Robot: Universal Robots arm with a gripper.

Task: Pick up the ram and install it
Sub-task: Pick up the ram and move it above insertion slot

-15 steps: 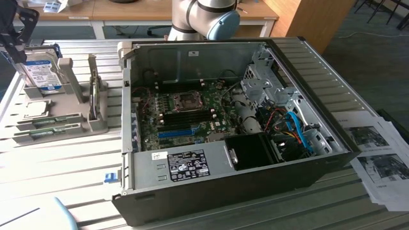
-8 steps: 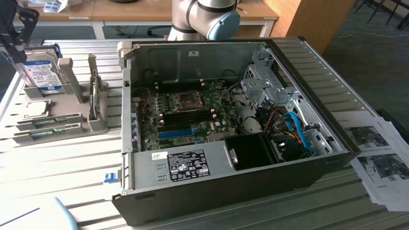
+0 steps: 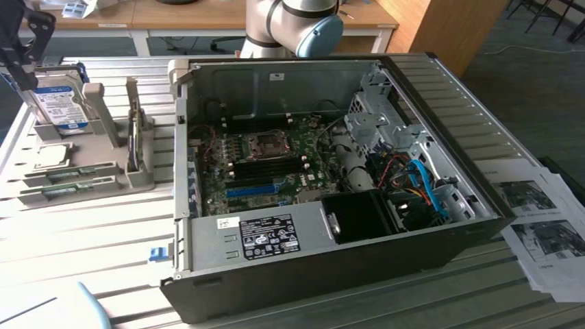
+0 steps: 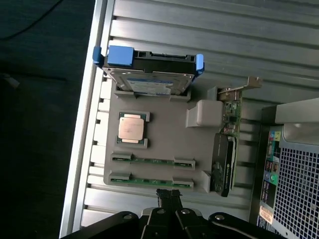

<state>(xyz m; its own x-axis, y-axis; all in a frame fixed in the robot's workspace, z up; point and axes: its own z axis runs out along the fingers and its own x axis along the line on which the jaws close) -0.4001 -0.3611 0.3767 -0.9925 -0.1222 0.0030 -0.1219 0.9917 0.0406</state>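
1. Claw state. My claw (image 4: 168, 194) is pressed together, fingertip against fingertip, and it pinches nothing. It hangs over the slatted metal table (image 4: 199, 30), just beside one edge of the grey holder (image 4: 164, 142).

2. Task item. Two ram sticks sit in the grey holder, parallel and side by side, each seated in its own slot between grey end clips. The near ram stick (image 4: 149, 182) lies closest to my fingertips but apart from them. The far ram stick (image 4: 149, 160) lies just beyond it. In the exterior view the same two sticks (image 3: 71, 179) rest at the front of the holder.

3. Other holder contents. A processor chip (image 4: 132, 127) lies flat in a square recess beyond the ram sticks. A hard drive (image 4: 149, 74) with blue side brackets stands upright at the far end. A graphics card (image 4: 225, 159) stands on edge along one side.

4. Surroundings. The open computer case (image 3: 320, 274) lies on the table to the exterior view's right of the holder, with its motherboard (image 3: 265, 164) exposed. Printed sheets (image 3: 539, 226) lie at the exterior view's right of the case.
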